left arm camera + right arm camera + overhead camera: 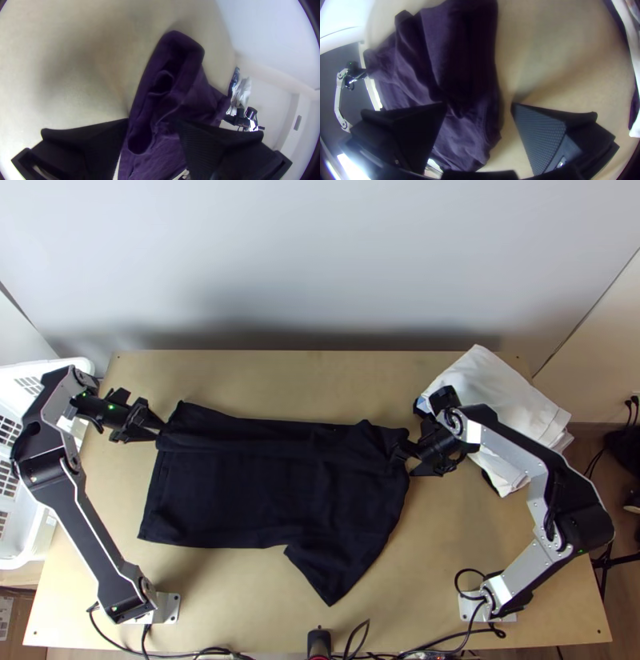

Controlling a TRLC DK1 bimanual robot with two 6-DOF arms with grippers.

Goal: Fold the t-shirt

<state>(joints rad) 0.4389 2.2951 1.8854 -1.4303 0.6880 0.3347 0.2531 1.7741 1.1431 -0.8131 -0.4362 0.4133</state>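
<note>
T-shirt: dark, lying across the middle of the worktop. Far side is turned over in a rumpled strip running left to right; nearer part lies mostly flat. One pointed flap sticks out toward the near edge, right of center.
Left end effector: open, at the shirt's far left corner. In its wrist view the fingers stand apart, with the turned-over cloth's edge between them.
Right end effector: open, at the shirt's right edge, near the far corner. Its wrist view shows a wide gap between the fingers, part cloth, part bare wood.
White cloths: loose pile, far right of worktop, just beyond the right arm's wrist. Some dark fabric pokes out underneath.
Basket: white, slotted, at the left edge, partly behind the left arm.
Cables: along the near edge.
</note>
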